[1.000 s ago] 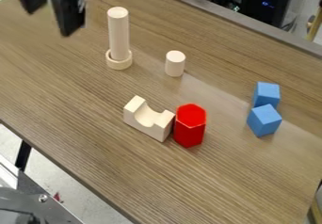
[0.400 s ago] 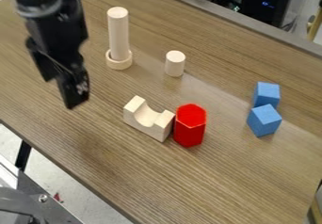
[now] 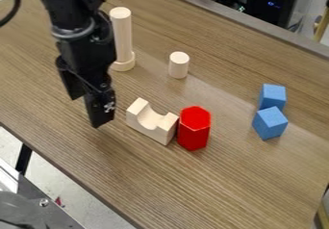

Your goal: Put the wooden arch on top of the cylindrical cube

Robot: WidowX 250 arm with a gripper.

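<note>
My gripper hangs at the left of the work surface, its fingers apart and nothing between them, just left of the wooden arch. The pale wooden arch lies with its curved hollow facing up. Its right end is against or very close to a red hexagonal block. A short pale cylinder stands upright behind the arch. Farther left, a tall pale cylinder rises from a round pale ring, both partly hidden by the arm.
Two blue cubes sit close together at the right. The wooden table has its near edge running diagonally at lower left, with a metal frame beyond it. A dark raised border runs along the back.
The gripper has come down and to the right from the upper left, ending beside the arch. The blocks have kept their places.
</note>
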